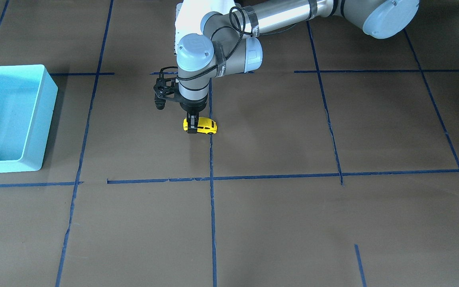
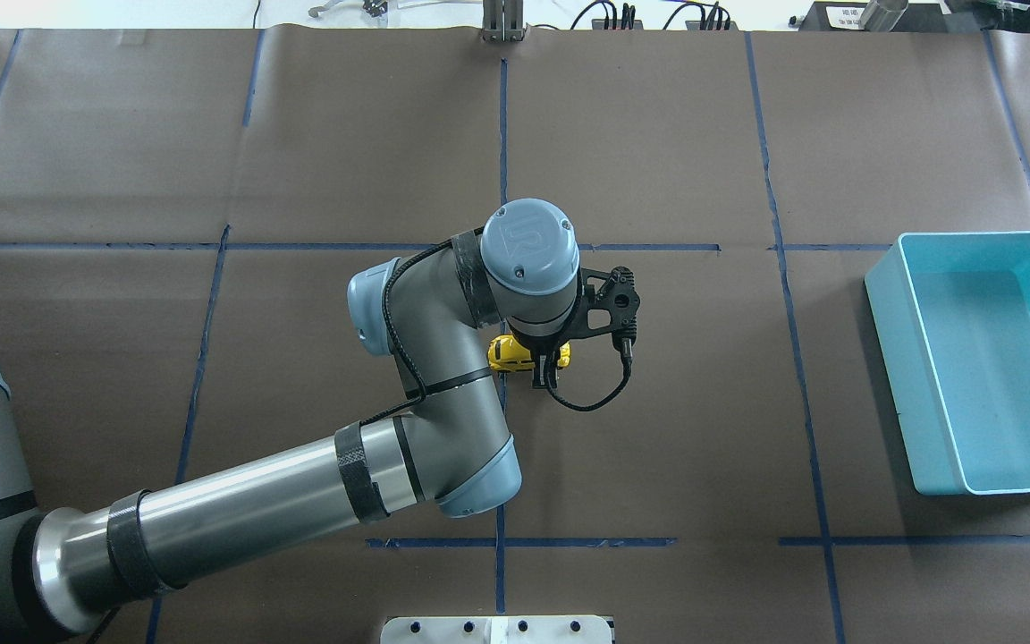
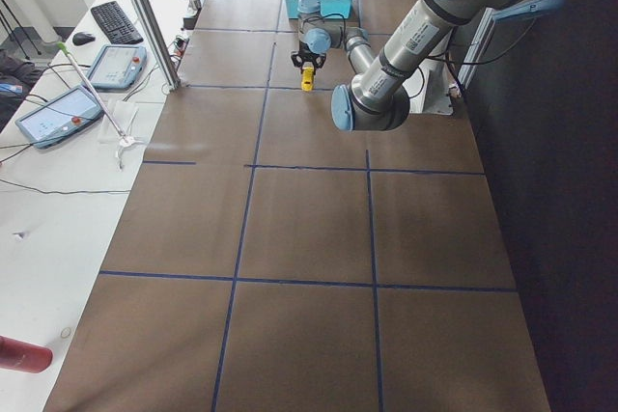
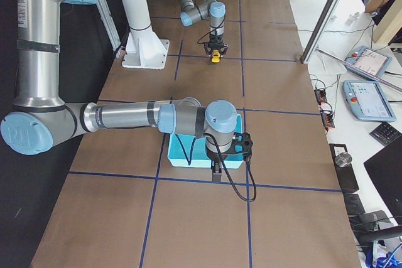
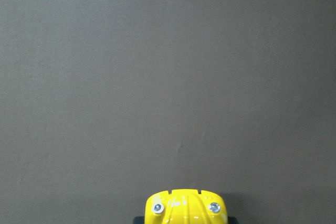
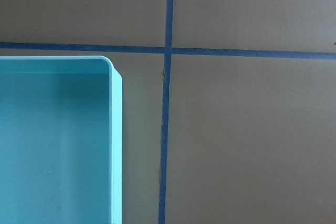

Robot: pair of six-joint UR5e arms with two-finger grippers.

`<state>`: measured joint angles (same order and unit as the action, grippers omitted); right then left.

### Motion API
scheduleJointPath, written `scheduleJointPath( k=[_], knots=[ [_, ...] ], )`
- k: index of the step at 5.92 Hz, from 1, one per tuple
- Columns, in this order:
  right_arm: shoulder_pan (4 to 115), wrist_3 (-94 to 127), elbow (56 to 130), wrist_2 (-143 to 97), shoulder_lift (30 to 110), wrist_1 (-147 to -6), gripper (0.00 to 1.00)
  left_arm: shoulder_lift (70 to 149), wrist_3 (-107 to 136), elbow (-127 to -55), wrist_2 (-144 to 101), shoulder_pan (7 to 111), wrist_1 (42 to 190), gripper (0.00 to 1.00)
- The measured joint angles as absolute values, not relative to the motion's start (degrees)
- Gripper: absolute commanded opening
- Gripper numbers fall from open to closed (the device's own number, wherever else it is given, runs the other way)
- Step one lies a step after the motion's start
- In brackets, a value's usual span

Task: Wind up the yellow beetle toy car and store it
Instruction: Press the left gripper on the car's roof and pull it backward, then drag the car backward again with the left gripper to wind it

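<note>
The yellow beetle toy car (image 1: 204, 126) is held just above the brown table, right by a blue tape line near the table's middle. My left gripper (image 1: 191, 128) points straight down and is shut on one end of the car (image 2: 509, 354), its black fingers clasping both sides. In the left wrist view only the car's yellow nose (image 5: 186, 208) shows at the bottom edge. My right gripper (image 4: 215, 171) hangs just beside the turquoise bin (image 4: 185, 149). Only the side view shows it, so I cannot tell if it is open or shut.
The turquoise bin (image 2: 883, 358) sits open and holds nothing, far to the car's side, at the table's right-arm end (image 1: 48, 107). Its rim (image 6: 116, 145) runs beside a blue tape line in the right wrist view. Blue tape lines grid the brown paper.
</note>
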<state>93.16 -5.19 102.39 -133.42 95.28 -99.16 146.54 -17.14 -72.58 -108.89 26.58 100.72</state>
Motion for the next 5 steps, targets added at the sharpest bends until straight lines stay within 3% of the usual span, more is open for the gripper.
scheduleJointPath(
  k=[5],
  knots=[
    [93.16, -5.18, 102.39, -133.42, 95.25, -99.18, 1.00, 145.25, -17.10, -72.79, -109.25, 26.70, 101.81, 0.00]
  ],
)
